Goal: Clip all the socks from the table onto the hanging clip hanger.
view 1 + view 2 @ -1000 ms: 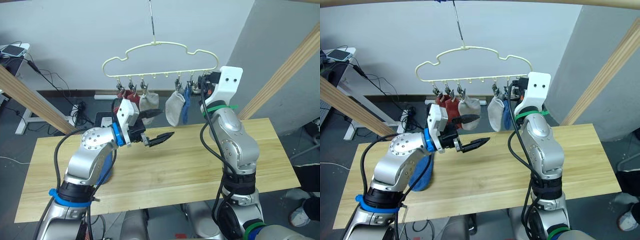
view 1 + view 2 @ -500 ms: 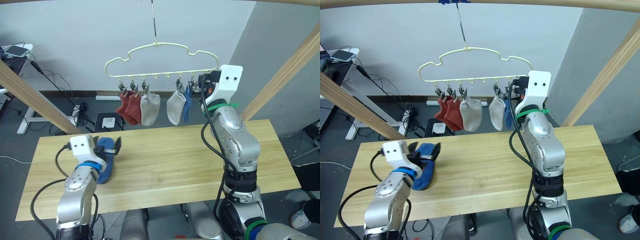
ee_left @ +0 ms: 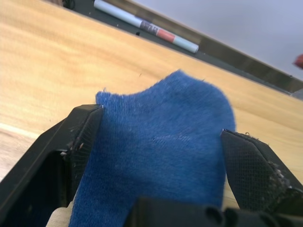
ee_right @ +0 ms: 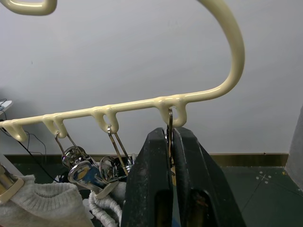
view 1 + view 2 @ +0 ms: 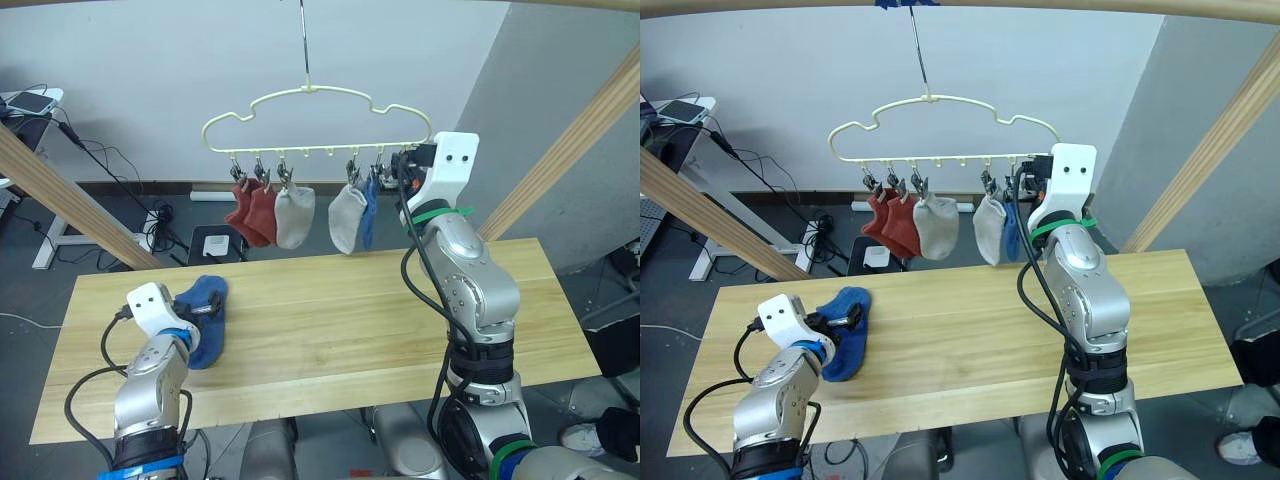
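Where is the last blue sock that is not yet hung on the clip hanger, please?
The blue sock lies flat on the table near its left end, between the open fingers of the left gripper.

1. Both arms were built of rounded silver-grey metal segments with black joints
2. Each wrist ended in a white boxy housing; the right one bore two small dark screw holes
3. A blue ring banded the left arm, a green ring the right
4. Black cables looped along both arms
5. The left gripper had black, finely textured fingers
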You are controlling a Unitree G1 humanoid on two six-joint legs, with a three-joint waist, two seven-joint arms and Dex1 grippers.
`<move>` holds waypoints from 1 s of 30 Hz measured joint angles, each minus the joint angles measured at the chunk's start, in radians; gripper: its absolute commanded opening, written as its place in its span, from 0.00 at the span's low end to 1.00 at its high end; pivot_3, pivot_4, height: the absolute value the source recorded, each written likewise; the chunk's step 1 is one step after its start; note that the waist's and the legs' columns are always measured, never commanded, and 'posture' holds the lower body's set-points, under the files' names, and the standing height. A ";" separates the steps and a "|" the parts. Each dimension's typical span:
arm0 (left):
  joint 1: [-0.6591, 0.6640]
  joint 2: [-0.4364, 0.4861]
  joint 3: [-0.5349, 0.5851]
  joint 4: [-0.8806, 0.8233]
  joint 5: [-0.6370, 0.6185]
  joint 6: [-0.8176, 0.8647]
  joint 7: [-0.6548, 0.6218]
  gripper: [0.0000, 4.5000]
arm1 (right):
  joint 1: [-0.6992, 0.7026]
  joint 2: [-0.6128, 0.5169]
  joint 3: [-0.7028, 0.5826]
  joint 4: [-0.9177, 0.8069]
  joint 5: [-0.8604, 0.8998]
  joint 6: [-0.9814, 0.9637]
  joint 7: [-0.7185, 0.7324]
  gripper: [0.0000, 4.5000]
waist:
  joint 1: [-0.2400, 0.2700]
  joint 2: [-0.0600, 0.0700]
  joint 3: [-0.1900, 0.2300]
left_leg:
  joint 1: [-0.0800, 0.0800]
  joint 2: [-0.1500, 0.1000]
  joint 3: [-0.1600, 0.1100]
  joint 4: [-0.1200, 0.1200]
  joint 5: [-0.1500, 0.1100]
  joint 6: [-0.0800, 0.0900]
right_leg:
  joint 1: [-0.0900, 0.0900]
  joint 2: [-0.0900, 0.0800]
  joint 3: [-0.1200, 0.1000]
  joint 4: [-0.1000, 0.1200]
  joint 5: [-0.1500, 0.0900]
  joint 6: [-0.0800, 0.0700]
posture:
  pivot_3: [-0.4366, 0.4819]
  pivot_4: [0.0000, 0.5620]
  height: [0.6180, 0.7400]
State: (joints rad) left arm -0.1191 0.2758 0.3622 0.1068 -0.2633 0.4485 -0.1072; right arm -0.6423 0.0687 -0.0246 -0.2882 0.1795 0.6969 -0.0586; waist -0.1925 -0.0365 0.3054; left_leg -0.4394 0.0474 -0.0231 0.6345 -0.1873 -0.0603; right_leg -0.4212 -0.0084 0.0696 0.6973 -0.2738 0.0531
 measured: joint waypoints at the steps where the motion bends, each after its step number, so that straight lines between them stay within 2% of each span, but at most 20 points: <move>1: -0.007 0.001 0.000 0.013 0.001 -0.003 0.003 1.00 | 0.000 0.000 0.000 0.000 0.000 0.002 0.000 0.01 | 0.000 0.000 0.000 | 0.000 0.000 0.000 0.000 0.000 0.000 | 0.000 0.000 0.000 0.000 0.000 0.000 | 0.22 0.51 0.93; 7: -0.037 0.036 -0.018 0.086 0.026 -0.011 -0.012 1.00 | 0.000 0.003 0.001 0.000 0.000 0.008 0.000 0.01 | -0.001 0.000 0.000 | 0.001 0.000 0.000 -0.001 0.000 0.000 | 0.000 0.000 0.000 0.000 0.000 0.000 | 0.22 0.50 0.93; 11: -0.038 0.039 -0.022 0.103 0.021 -0.028 -0.042 0.81 | 0.000 0.004 0.001 0.000 0.000 0.008 0.000 0.00 | -0.001 0.000 0.000 | 0.002 0.000 0.001 -0.001 0.000 0.000 | 0.001 0.000 0.001 0.000 0.000 0.000 | 0.21 0.50 0.93; 23: -0.046 0.067 -0.034 0.130 0.000 -0.029 -0.128 0.04 | 0.000 0.004 0.001 0.000 -0.001 0.010 -0.001 0.00 | -0.002 0.000 0.000 | 0.003 0.000 0.001 -0.002 0.000 0.000 | 0.001 0.000 0.001 0.000 0.000 0.000 | 0.20 0.49 0.93; 25: -0.044 0.082 -0.066 0.129 0.007 -0.047 -0.178 0.00 | 0.000 0.004 0.001 0.000 -0.001 0.010 -0.002 0.00 | -0.001 0.000 0.000 | 0.003 0.000 0.001 -0.003 0.000 0.000 | 0.001 0.000 0.001 -0.001 0.000 0.000 | 0.20 0.50 0.93; 30: -0.081 0.126 -0.303 0.083 0.055 -0.176 -0.440 0.00 | 0.000 0.002 0.000 -0.001 -0.001 0.011 -0.007 0.00 | 0.002 0.000 0.000 | 0.001 0.000 0.002 -0.005 0.000 0.000 | 0.000 -0.001 0.001 -0.004 0.000 0.000 | 0.19 0.50 0.93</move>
State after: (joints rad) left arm -0.2004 0.4020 0.0595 0.1902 -0.2083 0.2721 -0.5474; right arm -0.6423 0.0707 -0.0248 -0.2896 0.1785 0.7079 -0.0654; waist -0.1907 -0.0364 0.3053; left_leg -0.4383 0.0470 -0.0215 0.6299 -0.1872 -0.0605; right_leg -0.4210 -0.0091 0.0704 0.6933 -0.2739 0.0530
